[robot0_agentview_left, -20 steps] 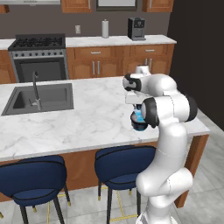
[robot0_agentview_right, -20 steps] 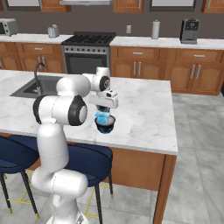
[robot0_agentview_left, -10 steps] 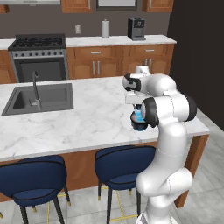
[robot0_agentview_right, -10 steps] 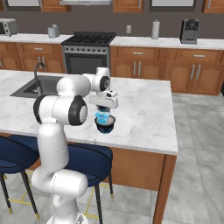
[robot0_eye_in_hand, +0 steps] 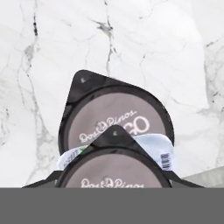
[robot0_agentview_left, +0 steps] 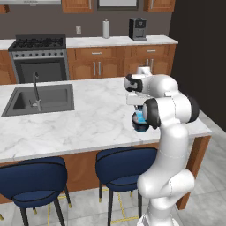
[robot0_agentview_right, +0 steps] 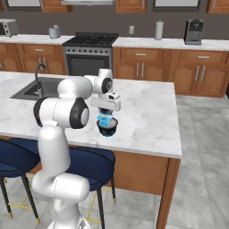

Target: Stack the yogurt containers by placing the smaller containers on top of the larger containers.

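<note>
Light-blue cup [robot0_agentview_right: 104, 120] sits on dark tub [robot0_agentview_right: 108, 129]; my gripper [robot0_agentview_right: 107, 114] clamps a dark-lidded cup [robot0_eye_in_hand: 114, 171] above, unreleased.

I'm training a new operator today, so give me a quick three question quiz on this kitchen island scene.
1. True or false: the light-blue cup sits above the wide dark tub.
2. Which surface carries the dark tub: A) marble island counter, B) stove, C) blue stool?
3. Fill in: in the hand view, the dark lid nearest the camera shows the words "Dos ____".

Key: 1 true; 2 A; 3 Pinos.
</note>
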{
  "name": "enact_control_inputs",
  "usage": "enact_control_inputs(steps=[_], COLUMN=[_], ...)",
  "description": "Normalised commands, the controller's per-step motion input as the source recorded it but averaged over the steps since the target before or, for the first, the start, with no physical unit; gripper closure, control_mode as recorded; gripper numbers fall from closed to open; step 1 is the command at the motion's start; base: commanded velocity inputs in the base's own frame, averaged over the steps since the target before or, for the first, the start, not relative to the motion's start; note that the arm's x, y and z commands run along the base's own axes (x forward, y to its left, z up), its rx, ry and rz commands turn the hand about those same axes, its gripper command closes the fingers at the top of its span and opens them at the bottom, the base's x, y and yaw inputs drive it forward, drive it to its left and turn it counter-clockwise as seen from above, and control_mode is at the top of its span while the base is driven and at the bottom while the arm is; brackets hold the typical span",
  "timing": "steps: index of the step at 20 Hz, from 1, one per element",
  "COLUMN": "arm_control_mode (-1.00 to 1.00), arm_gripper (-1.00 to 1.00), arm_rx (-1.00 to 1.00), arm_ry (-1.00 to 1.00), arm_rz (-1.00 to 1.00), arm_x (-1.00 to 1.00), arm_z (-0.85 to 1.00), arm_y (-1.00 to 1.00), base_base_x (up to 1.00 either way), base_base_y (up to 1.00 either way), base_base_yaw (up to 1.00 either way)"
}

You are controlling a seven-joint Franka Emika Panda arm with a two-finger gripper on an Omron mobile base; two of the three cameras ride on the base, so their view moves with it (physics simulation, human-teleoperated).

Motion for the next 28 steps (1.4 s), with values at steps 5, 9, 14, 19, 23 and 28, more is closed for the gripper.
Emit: enact_control_inputs(steps=[5,9,14,19,23,28], arm_control_mode=[-1.00,-1.00,-1.00,-1.00,-1.00,-1.00], arm_gripper=[-1.00,-1.00,-1.00,-1.00,-1.00,-1.00], arm_rx=[0.00,0.00,0.00,0.02,0.08,0.03], arm_ry=[0.00,-0.01,-0.02,-0.06,-0.05,-0.02], arm_rz=[0.00,0.00,0.00,0.00,0.01,0.00], arm_x=[-0.28,-0.29,-0.13,-0.17,-0.56,-0.73], arm_z=[0.00,0.00,0.00,0.23,0.78,0.65], arm_y=[-0.08,-0.07,-0.01,0.00,0.00,0.00], base_base_x=[0.00,0.00,0.00,0.00,0.00,0.00], base_base_y=[0.00,0.00,0.00,0.00,0.00,0.00], base_base_yaw=[0.00,0.00,0.00,0.00,0.00,0.00])
